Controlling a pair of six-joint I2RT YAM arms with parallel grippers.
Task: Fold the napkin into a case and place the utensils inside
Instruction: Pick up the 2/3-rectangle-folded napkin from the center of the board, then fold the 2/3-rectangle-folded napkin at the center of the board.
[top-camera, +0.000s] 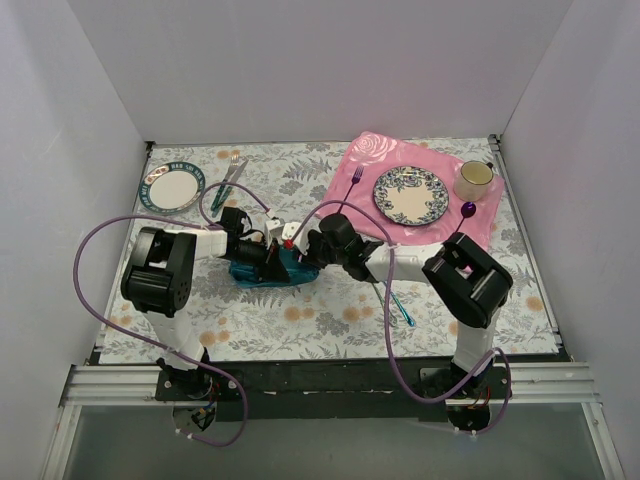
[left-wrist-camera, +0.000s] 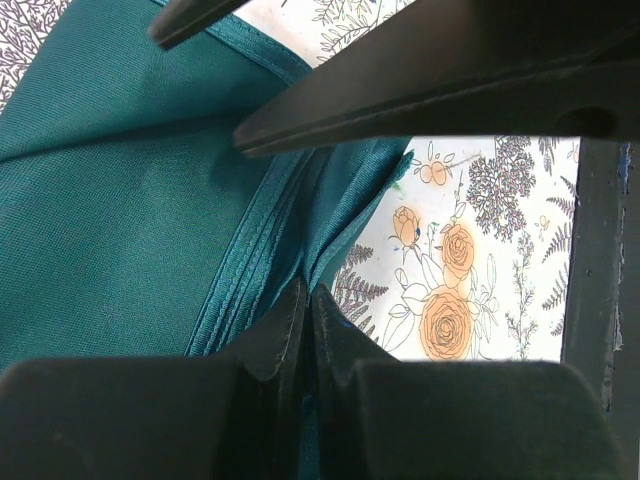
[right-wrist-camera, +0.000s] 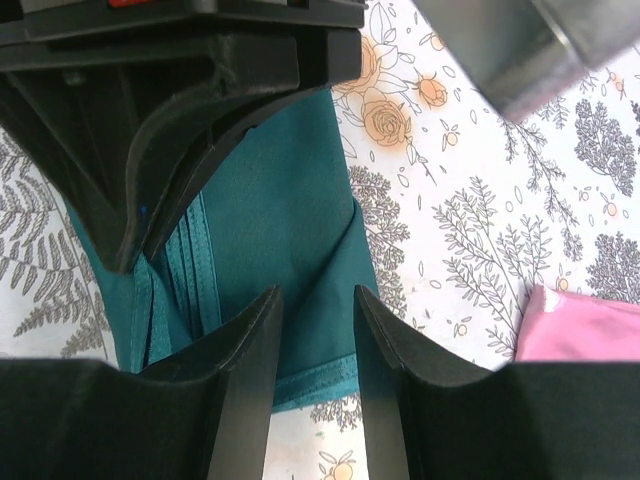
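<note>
A dark teal woven napkin (top-camera: 262, 273), faintly shiny with stitched hems, lies folded on the floral-print desk (top-camera: 300, 320) between the two arms. Its long axis runs left to right. The left tool (left-wrist-camera: 305, 300) is pinched tight on a raised fold of the cloth. The right tool (right-wrist-camera: 315, 300) stands part open just above the napkin, gripping nothing.

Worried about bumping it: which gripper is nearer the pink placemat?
Right. The right gripper straddles the napkin just off the placemat's near-left corner; the left gripper pinches the napkin farther left.
</note>
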